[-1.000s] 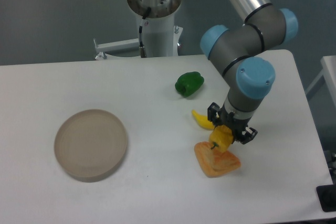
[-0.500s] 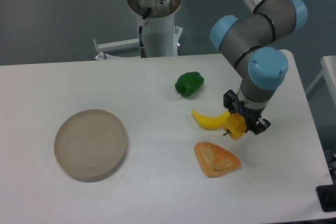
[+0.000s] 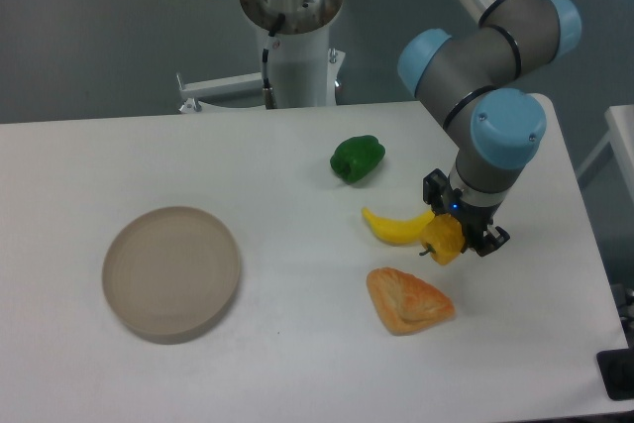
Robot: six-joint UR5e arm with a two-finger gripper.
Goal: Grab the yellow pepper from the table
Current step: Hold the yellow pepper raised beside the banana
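Note:
The yellow pepper [image 3: 443, 239] is small and yellow-orange, with a short dark stem pointing left. My gripper [image 3: 459, 230] is shut on it, black fingers on either side, and holds it above the white table [image 3: 297, 364]. The pepper hangs just right of the banana's tip and above the orange pastry's upper right corner.
A curved yellow banana [image 3: 396, 227] lies left of the gripper. An orange triangular pastry [image 3: 407, 300] sits below it. A green pepper [image 3: 358, 158] rests further back. A round beige dish [image 3: 172, 271] stands at the left. The arm's base column [image 3: 294, 37] is at the table's far edge.
The gripper carried the yellow pepper up and to the right, from over the pastry to beside the banana's tip. Over the last half second it barely moved.

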